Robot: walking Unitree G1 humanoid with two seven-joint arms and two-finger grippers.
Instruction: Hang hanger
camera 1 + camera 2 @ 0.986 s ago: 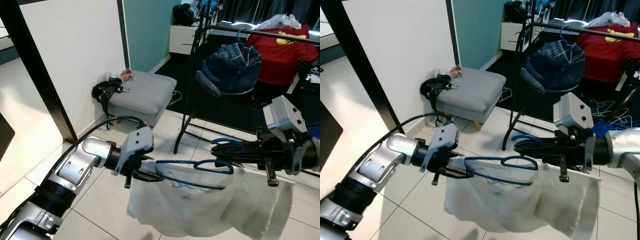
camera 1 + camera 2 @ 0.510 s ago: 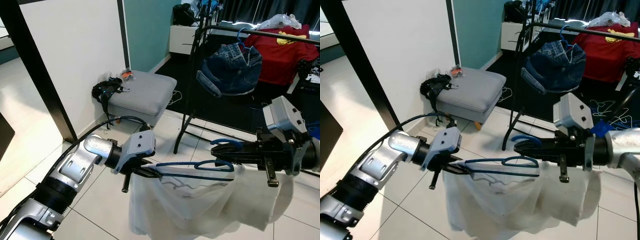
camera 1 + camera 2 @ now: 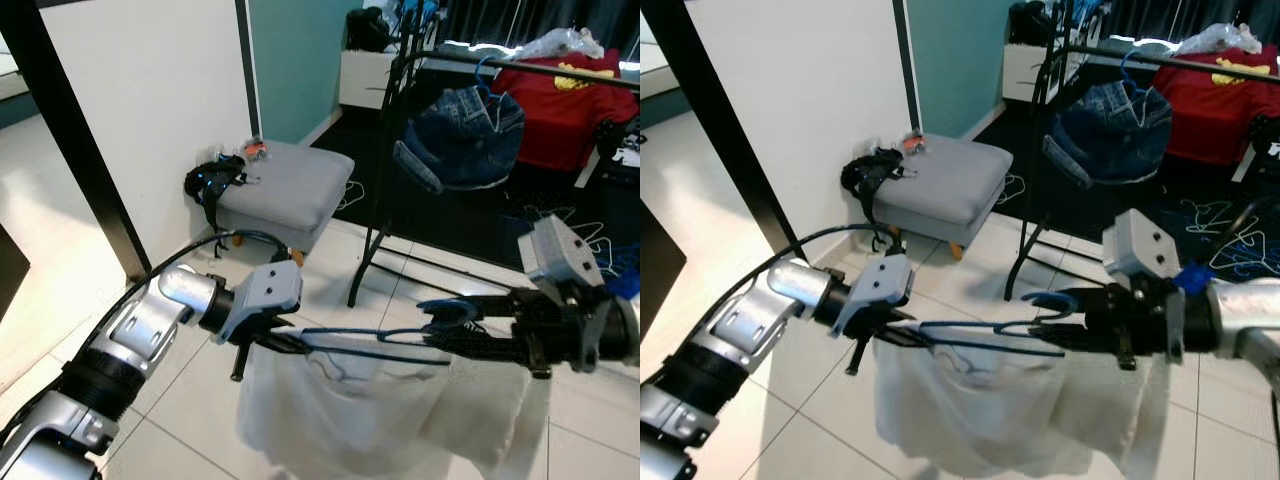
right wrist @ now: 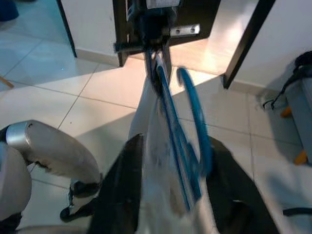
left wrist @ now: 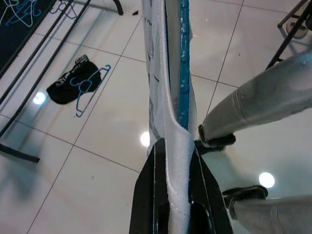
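Left eye view: two silver arms hold one blue hanger level between them over pale floor tiles, one white garment draped from it, its lower edge cut off by the frame. The left gripper pinches the hanger's left end with cloth bunched in; its fingertips show on either side of the fabric. The right gripper has its long black fingers around the hook end, blurred, so the exact contact is hard to make out. Behind stands one black clothes rack with one pair of denim shorts on a blue hanger and one red shirt lying behind it, partly cut off at right. One grey ottoman sits by the white wall, one black bag against it. Right eye view: same scene; a few loose blue hangers lie on the dark floor past the rack, too tangled to count. Left wrist view: the two black fingers are nearly closed, squeezing white cloth and the blue hanger bar between them; one dark item with a blue hanger lies on the tiles. Right wrist view: motion-blurred; fingers sit spread either side of hanger and cloth, so whether they actually grip cannot be told.
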